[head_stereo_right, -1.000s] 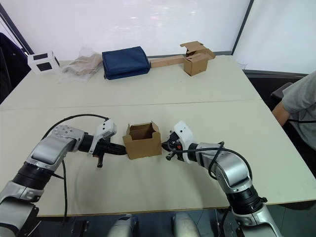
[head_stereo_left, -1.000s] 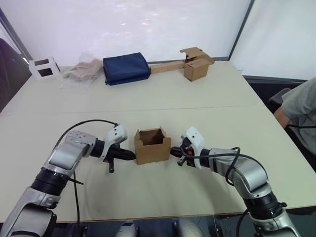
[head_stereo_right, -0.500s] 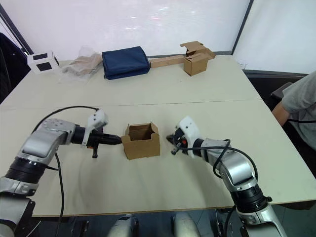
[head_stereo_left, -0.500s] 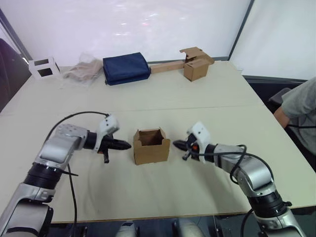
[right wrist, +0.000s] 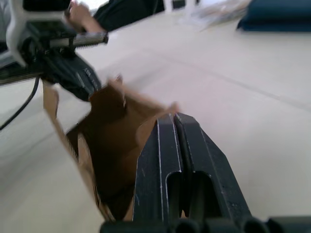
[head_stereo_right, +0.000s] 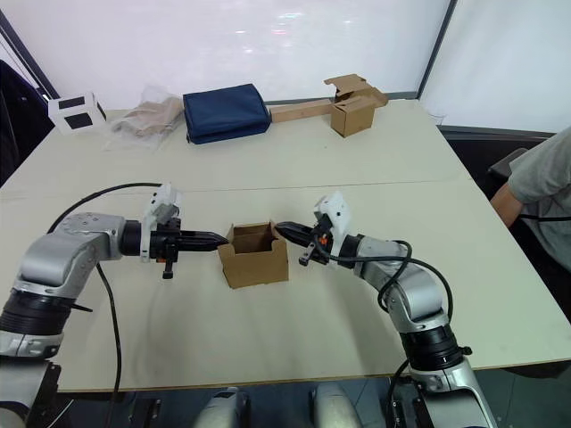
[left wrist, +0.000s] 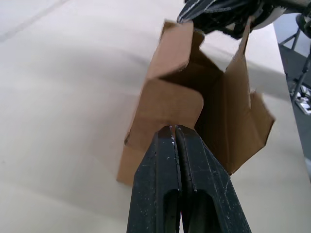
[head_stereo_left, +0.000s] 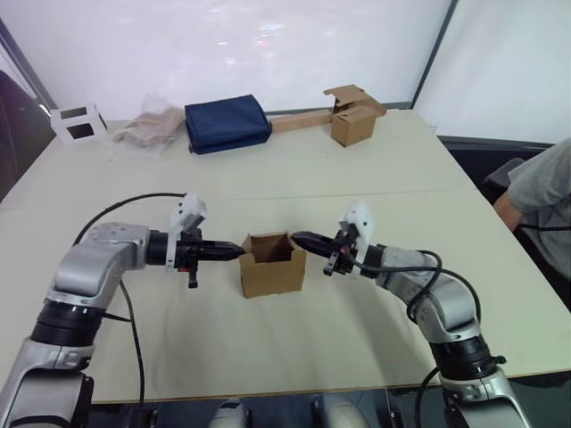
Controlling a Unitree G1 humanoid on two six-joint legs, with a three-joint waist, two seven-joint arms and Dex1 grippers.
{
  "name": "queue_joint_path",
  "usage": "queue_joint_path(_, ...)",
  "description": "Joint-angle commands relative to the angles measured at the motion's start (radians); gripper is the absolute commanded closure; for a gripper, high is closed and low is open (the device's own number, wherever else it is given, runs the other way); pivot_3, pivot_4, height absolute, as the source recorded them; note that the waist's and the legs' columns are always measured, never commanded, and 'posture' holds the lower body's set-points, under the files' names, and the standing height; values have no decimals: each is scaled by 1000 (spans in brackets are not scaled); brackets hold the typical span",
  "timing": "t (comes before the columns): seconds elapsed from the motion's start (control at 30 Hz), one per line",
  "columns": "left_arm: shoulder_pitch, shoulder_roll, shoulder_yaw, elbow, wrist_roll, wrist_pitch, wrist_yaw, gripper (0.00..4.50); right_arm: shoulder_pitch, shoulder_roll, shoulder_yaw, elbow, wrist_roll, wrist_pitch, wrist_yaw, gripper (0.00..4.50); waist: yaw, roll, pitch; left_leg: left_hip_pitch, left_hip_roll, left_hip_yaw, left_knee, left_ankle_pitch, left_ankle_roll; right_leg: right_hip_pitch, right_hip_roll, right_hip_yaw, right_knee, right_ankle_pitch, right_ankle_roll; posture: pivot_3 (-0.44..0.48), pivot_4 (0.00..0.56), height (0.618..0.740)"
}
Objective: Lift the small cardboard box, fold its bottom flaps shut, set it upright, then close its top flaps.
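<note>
The small cardboard box (head_stereo_left: 272,267) stands upright on the table near its middle, open end up. Its top flaps (left wrist: 173,103) stand raised around the opening. The bottom flaps are hidden under the box. My left gripper (head_stereo_left: 238,251) is shut, and its tip touches the upper edge of the box's left flap. My right gripper (head_stereo_left: 298,238) is also shut, its tip at the top of the right flap. In the left wrist view the shut fingers (left wrist: 165,160) press against the near flap, with the right gripper (left wrist: 218,8) beyond the box.
At the back of the table lie a navy bag (head_stereo_left: 227,123), a crumpled plastic-wrapped bundle (head_stereo_left: 152,129), a small white box (head_stereo_left: 78,122) and another brown box (head_stereo_left: 354,125) joined to a long cardboard strip. A person (head_stereo_left: 544,192) sits at the right edge.
Both grippers pulled away from the box's lower sides, rose, and came back in at the level of the top flaps. The box stays put on the table.
</note>
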Motion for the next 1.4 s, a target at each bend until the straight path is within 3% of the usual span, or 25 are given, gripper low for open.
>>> queue_joint_path(0.03, -1, -14, -41, 5, 47, -55, 28, 4446, -25, -10, 50, 45, -50, -49, 35, 4500, 0, 0, 0, 0, 0, 0, 0, 0, 0, 0, 0, 0, 0, 0, 0, 0, 150, 740)
queue_joint_path(0.2, -5, -46, -107, 59, 124, -134, 56, 4446, -55, -50, 145, 154, -190, -152, 72, 4500, 1, 1, -2, 4, 0, 0, 0, 0, 0, 4, 0, 0, 0, 0, 0, 0, 150, 740)
queue_joint_path(0.33, -14, -53, -108, 69, 124, -139, 66, 4446, -74, -49, 142, 174, -198, -154, 75, 4500, 2, 1, -3, 17, 0, 1, -3, 0, 0, 16, 0, 1, -2, -1, -1, 0, 150, 740)
queue_joint_path(0.43, -18, -53, -97, 69, 117, -141, 70, 4446, -73, -53, 144, 162, -206, -164, 81, 4500, 2, 1, -4, 18, 0, 0, -3, 0, 0, 18, 0, 0, -2, -1, -1, 0, 150, 740)
queue_joint_path(0.77, -60, -17, 64, 28, -3, -93, 84, 4446, -87, 5, -111, -117, 115, 66, -11, 4500, 1, 1, -2, 12, 0, 0, -3, 0, 0, 11, 0, 0, -1, -1, -1, 0, 150, 740)
queue_joint_path(0.93, -105, 3, 101, 54, -36, -56, 80, 4446, -58, -36, -136, -260, 219, 175, -19, 4500, 2, 1, -2, 9, 0, -1, -2, 0, 0, 9, 0, 0, -1, -1, -1, 0, 150, 740)
queue_joint_path(1.13, -202, -68, 24, 267, 60, -189, 80, 4446, -1, -142, 5, -384, 216, 204, 80, 4500, 7, 1, -2, 10, 0, 0, -3, 0, 0, 10, 0, 0, -1, -1, -1, 0, 150, 740)
queue_joint_path(1.4, -246, -193, -80, 473, 161, -357, 13, 4446, -32, -109, 150, -232, 72, 102, 83, 4500, 2, 1, -2, 10, 0, 0, -2, 0, 0, 9, 0, 0, -2, -1, -1, 0, 150, 740)
